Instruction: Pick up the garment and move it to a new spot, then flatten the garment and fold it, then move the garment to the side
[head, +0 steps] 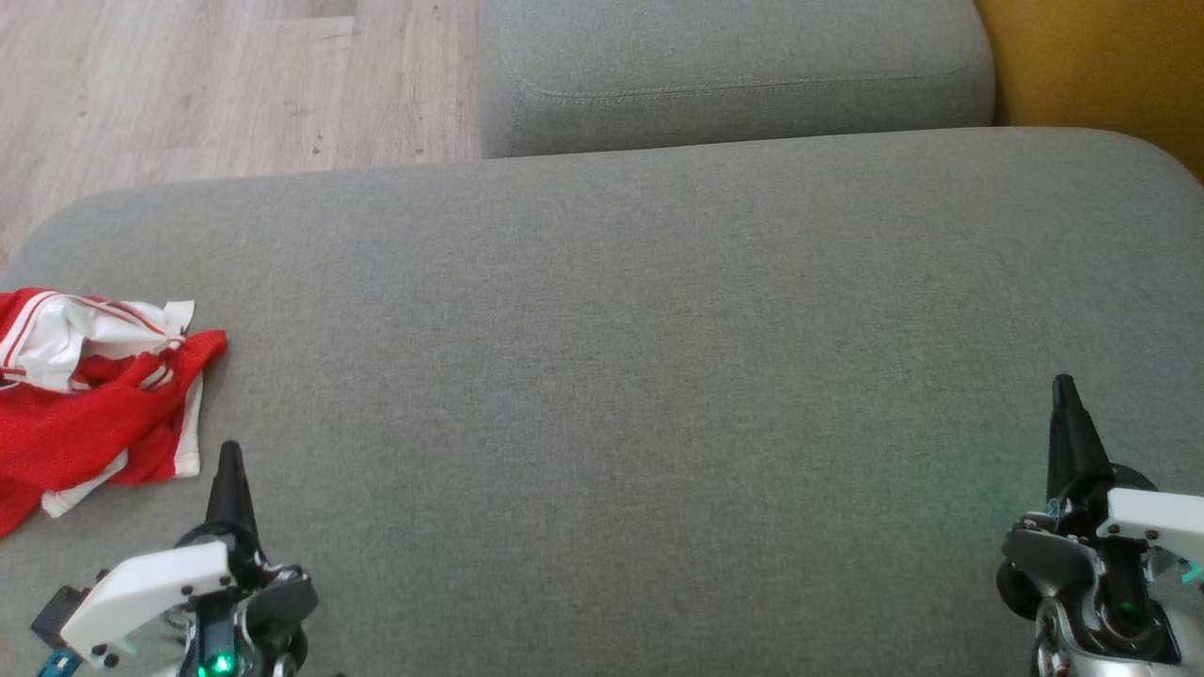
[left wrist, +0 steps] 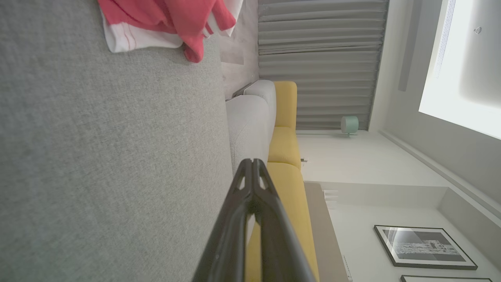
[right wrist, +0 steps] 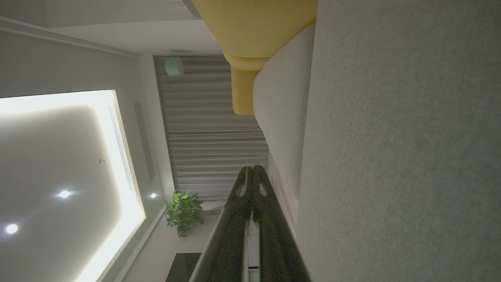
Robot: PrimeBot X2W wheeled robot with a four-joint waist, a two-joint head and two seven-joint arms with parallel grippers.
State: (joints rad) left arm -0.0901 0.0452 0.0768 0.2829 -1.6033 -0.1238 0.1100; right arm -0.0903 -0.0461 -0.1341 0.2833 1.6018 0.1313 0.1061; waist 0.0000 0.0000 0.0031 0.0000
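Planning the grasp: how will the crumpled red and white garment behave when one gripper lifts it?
Likely floppy: the garment lies in soft folds, so it should drape from a pinch. Probably light, since the fabric looks thin. It may drag on the textured grey cushion rather than slide.

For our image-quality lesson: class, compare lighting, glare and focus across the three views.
Head view: even, soft light, green glow on the sofa cushion beside the right end effector. Left wrist view: ceiling light panel blown out, left end effector soft close up. Right wrist view: dim overall, same panel glaring.
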